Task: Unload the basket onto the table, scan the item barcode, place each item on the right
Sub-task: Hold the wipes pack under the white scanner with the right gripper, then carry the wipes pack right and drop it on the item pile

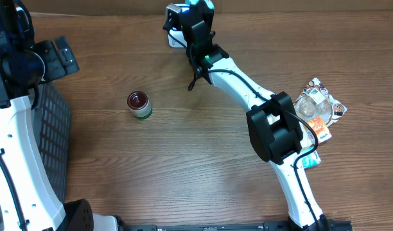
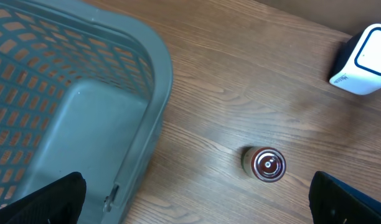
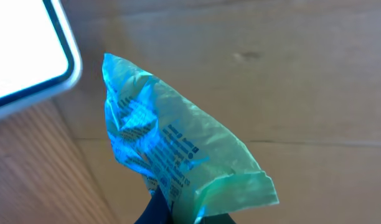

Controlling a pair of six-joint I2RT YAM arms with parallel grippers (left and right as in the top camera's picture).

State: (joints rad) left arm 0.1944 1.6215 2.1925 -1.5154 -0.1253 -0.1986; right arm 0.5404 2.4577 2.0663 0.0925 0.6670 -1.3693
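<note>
My right gripper is shut on the lower corner of a crinkled green and blue packet with printed text on its face. The packet is held up beside the white scanner, whose pale window fills the upper left of the right wrist view. From overhead, the right gripper reaches to the table's far edge, with the packet next to the scanner. My left gripper stands open at the far left, nothing between its fingers.
A small jar with a red lid stands upright left of centre, seen also as the jar in the left wrist view. A grey mesh basket sits at the left edge. Several snack packets lie at the right.
</note>
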